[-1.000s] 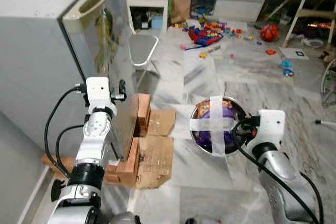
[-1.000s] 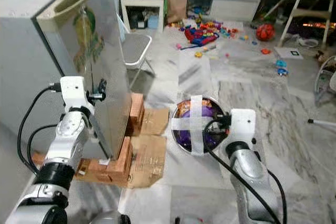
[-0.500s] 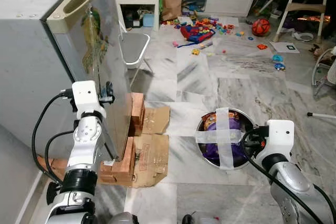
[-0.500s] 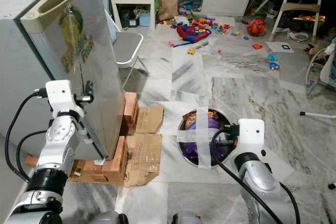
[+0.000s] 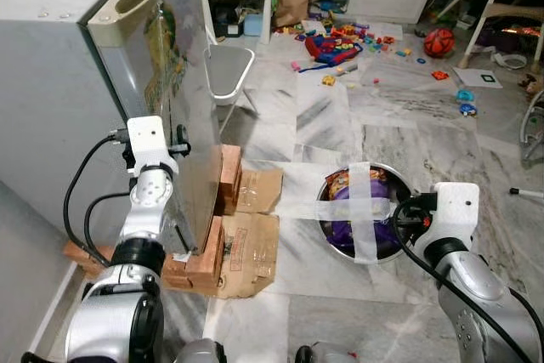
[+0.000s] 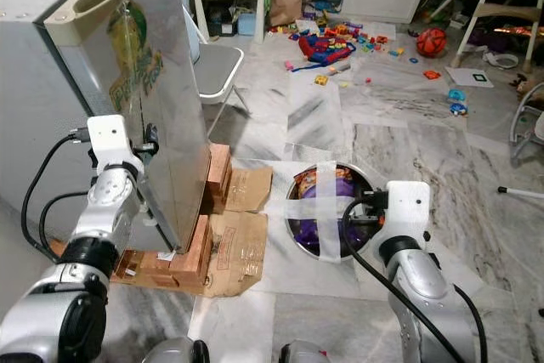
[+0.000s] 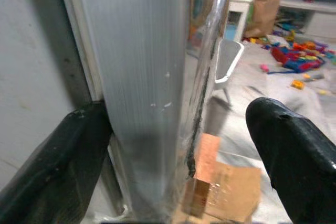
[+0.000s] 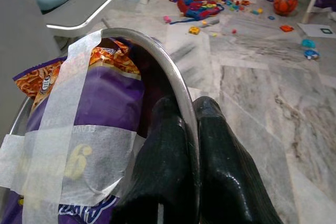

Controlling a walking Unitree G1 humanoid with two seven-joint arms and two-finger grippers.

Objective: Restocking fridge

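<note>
Left eye view, left half of frame: left gripper point(image 7: 173, 145) at the fridge door point(image 5: 183, 99) edge, fingers spread wide, 1 on each side of the door's thin edge, nothing clamped. Door is brushed metal, flat, with a printed sticker; fridge body point(image 5: 51, 65) is grey and matte. Fridge stands on brick blocks point(image 5: 208, 248) and flattened cardboard point(image 5: 255, 244).

Right gripper point(image 8: 184, 145), lower right of frame, is clenched on the rim of the bowl point(image 6: 293, 235): round, shiny steel, thin lip pinched between both black fingers. Bowl holds glossy purple and orange snack bags point(image 8: 100, 98), strapped down by 2 crossed strips of white tape point(image 5: 370, 210).

Step looks like swinging the door open. Do it well: pull along the door's arc, keep the bowl level and clear of the door's sweep. Floor is slick marble point(image 5: 408, 142); toys point(image 5: 340, 44) scattered at top of frame.
</note>
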